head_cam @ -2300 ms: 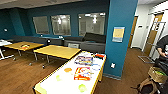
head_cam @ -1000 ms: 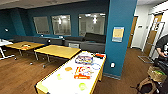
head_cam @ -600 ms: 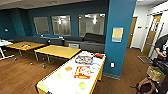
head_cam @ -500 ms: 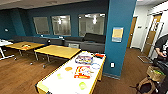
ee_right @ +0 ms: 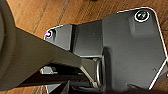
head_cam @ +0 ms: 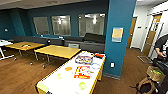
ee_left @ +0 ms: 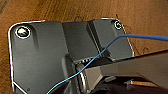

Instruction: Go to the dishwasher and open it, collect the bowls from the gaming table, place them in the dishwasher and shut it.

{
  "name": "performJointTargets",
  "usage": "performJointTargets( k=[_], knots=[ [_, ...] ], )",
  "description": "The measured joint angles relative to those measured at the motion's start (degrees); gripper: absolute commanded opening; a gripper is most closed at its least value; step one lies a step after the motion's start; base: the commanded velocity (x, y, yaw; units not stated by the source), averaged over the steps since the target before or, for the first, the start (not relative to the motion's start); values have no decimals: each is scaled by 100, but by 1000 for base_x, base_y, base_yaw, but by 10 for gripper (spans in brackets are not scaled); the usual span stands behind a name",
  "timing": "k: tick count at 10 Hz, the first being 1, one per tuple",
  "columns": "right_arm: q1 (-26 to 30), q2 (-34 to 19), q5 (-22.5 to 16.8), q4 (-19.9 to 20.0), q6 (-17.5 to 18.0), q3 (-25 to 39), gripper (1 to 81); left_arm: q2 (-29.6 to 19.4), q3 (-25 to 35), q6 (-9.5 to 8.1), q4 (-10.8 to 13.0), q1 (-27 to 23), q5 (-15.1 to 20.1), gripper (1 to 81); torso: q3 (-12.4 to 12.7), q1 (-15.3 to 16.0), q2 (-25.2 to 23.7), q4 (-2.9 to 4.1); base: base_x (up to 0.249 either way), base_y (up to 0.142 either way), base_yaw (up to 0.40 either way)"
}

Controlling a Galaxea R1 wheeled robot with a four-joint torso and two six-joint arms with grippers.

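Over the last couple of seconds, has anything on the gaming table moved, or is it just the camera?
Just the camera: the whole head view has shifted a little, so the gaming table sits slightly differently in the frame. The bowls and game boxes lie as before. The yellow-wood tables and the person at the right edge are unchanged too.

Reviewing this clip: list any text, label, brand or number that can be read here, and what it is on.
None can be read.
Pale yellow notice on the teal pillar: print too blurred.
Colourful board-game boxes on the long cream-topped gaming table: lettering too blurred.
Red-and-yellow box on the same table: lettering too blurred.
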Motion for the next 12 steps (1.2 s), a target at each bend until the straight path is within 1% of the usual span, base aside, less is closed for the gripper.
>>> performJointTargets(
  k=[12],
  knots=[
    [5, 22, -1, -37, 0, 22, 811, 24, 11, 0, 0, 12, -20, 811, 0, -2, 2, 0, 0, 77, 0]
  ],
)
